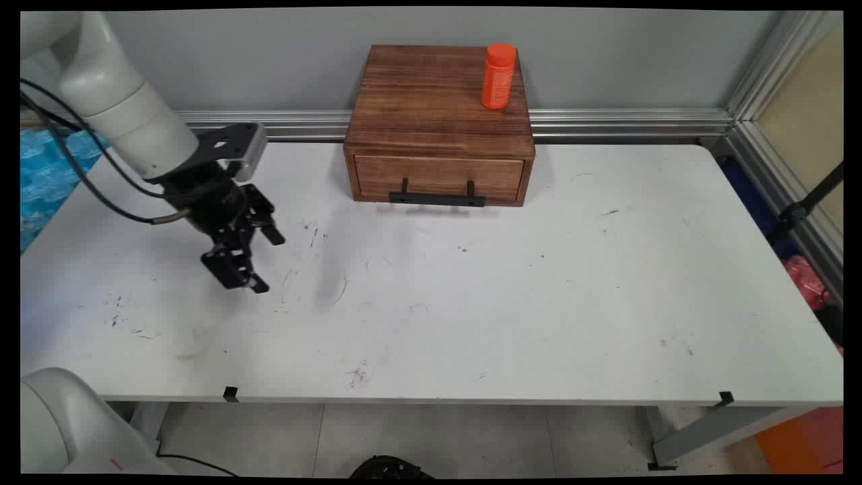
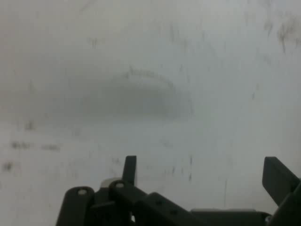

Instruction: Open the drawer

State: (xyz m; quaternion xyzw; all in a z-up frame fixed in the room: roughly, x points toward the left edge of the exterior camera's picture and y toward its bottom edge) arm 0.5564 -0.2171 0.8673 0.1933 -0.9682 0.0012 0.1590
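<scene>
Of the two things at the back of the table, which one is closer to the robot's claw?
The wooden drawer box. The orange bottle stands on its top's far right corner, farther from the gripper, which hangs open at the table's left.

You've got the black 2-finger gripper (image 1: 266,261) over the L part of the white table (image 1: 471,316), tilted down twd the surface, fingers (image 2: 130,169) spread wide, nothing btwn them. Hand view: only scuffed tabletop below it. Well apart, at the back by the wall, a dark wood box (image 1: 439,124) w/ one drawer, shut, black bar handle. An orange bottle (image 1: 499,75) stands upright on its top, R rear corner.
</scene>
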